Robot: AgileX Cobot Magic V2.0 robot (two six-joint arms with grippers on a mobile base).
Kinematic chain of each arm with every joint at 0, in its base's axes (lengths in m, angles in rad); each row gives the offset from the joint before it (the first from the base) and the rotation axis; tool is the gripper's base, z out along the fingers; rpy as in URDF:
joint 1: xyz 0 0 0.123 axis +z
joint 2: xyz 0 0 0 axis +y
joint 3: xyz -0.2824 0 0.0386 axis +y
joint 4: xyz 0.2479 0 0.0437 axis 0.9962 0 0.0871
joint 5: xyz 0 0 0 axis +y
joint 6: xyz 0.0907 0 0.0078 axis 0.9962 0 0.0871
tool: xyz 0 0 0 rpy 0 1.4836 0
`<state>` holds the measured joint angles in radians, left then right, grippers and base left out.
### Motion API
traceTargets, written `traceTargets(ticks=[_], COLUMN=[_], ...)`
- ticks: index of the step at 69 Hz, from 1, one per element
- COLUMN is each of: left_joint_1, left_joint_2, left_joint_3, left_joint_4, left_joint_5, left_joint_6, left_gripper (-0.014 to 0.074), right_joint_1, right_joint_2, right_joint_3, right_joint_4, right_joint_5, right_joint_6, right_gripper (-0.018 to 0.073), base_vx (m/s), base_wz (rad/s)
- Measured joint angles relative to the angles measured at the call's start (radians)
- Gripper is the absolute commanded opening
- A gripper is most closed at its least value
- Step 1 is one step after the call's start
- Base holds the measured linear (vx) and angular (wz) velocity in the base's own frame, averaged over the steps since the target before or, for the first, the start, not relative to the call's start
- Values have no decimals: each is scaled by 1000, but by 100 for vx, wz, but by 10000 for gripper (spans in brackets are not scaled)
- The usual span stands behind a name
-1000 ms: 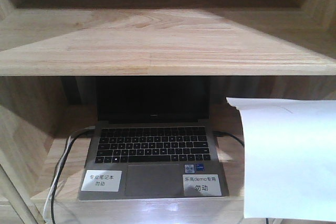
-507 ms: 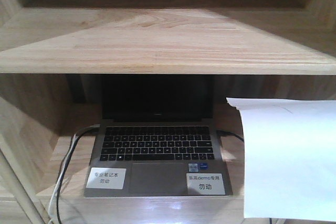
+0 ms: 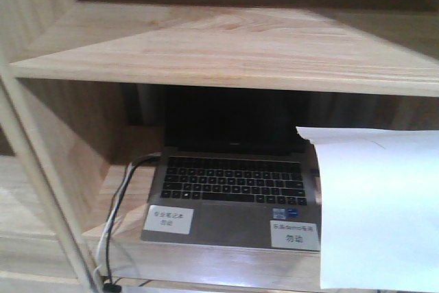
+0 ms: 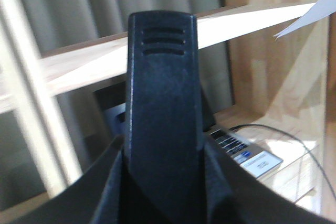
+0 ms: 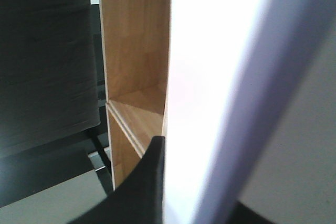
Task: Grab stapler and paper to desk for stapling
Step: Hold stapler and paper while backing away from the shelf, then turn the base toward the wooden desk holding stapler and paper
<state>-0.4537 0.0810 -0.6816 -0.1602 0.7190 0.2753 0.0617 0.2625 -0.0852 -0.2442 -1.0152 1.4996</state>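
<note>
Paper (image 3: pixel 377 204): light, limp, easily creased; pinched at one edge by right end effector (image 5: pixel 173 198), sheet extending ahead of it. Stapler (image 4: pixel 163 87): rigid, smooth, compact; judged clamped across its body in left end effector (image 4: pixel 163 182).

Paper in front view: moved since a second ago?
Yes. Against the laptop, the paper has shifted left: its edge now meets the laptop's right side, gap gone.

Front and left-wrist views, close; shared laptop (image 3: pixel 233 186), paper (image 3: pixel 377 211).

Dim warm light, blurred, overexposed whites
</note>
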Motion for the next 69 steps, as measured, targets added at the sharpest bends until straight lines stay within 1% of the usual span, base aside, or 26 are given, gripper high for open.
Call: traceTargets(ticks=[34,69], left_joint_1=[0,0], left_joint_2=[0,0], left_joint_3=[0,0], left_joint_4=[0,0], left_joint_5=[0,0], left_joint_6=[0,0], left_gripper=[-6,-6], right_joint_1=[0,0], right_joint_2=[0,0], right_joint_3=[0,0], right_joint_4=[0,0], right_joint_5=[-2,-2], right_joint_6=[0,0], right_gripper=[-6,-6], base_vx=[-7,-11], base_wz=[28,44])
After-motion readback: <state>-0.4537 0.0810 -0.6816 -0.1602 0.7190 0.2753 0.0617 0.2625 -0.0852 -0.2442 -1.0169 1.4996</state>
